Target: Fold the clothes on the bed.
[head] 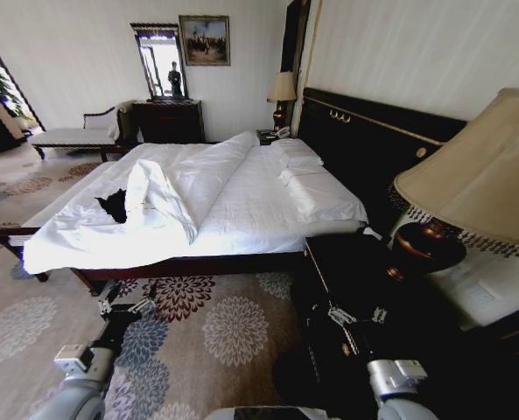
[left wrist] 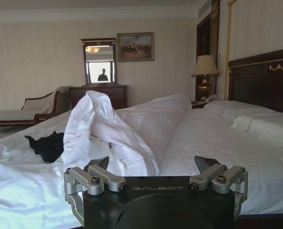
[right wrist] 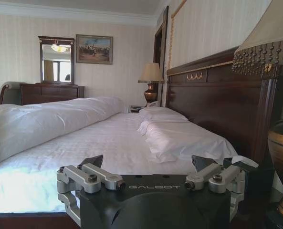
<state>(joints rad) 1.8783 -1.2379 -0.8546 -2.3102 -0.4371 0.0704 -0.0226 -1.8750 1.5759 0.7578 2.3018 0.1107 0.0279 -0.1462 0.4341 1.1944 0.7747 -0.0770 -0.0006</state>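
Left tool (head: 126,303): low in the lower left of the head view, over the patterned carpet (head: 215,341) just short of the bed's (head: 241,206) near edge, touching nothing; in its own wrist view the left tool (left wrist: 153,168) has its two dark fingertips (left wrist: 99,163) spread wide apart with nothing between them. Right tool (head: 355,313): lower right of the head view, in front of a dark nightstand (head: 347,262) beside the bed; in its wrist view the right tool (right wrist: 148,164) is likewise spread open and empty. Bed: large, white sheets, dark headboard (head: 373,140) with gold trim at the right centre of the head view, pillows (head: 316,188) against it. Duvet (head: 189,188): white, bunched into a long ridge running from the centre of the frame toward the far side of the bed, with a peaked fold at its near end. Black T-shirt (head: 115,206): one item, crumpled, lying on the bed left of centre in the head view, partly tucked against the peaked fold of duvet; in the left wrist view the black T-shirt (left wrist: 48,145) sits at the left middle, just beside the white fold, well apart from both tools. Table lamp (head: 469,188): large shade, right edge of the head view, close beside the right arm. Dresser with mirror (head: 167,118): upper centre, against the far wall. Chaise (head: 75,136): upper left.
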